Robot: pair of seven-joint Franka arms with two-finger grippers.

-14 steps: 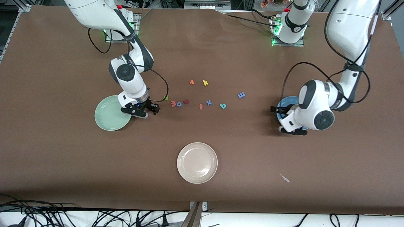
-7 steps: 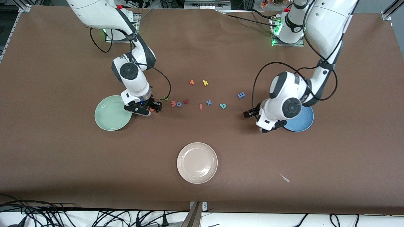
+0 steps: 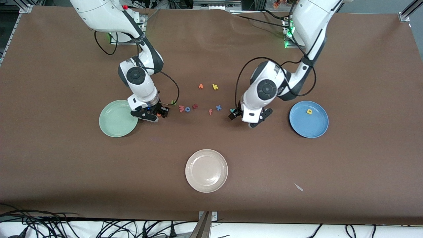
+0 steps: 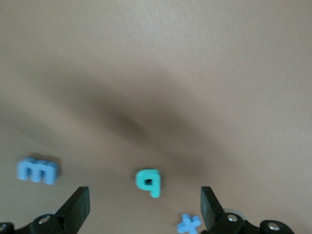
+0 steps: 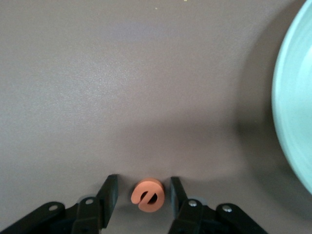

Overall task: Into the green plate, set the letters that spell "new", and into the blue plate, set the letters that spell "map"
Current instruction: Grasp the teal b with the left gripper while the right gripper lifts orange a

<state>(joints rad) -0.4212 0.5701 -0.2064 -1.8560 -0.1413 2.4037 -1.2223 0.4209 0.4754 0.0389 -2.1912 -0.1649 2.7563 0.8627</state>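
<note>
My right gripper [image 5: 141,195] brackets the orange e [image 5: 146,196] beside the green plate [image 3: 114,124], jaws not yet pinching. My left gripper [image 4: 145,209] hovers wide open over the teal letter [image 4: 148,182]. Next: squeeze, lift, carry to the plate.

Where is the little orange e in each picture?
Front view: the orange e lies on the table beside the green plate, under the right gripper.
Right wrist view: the e sits between the fingers.
Left wrist view: not in it.
Shared landmark: the green plate.
</note>
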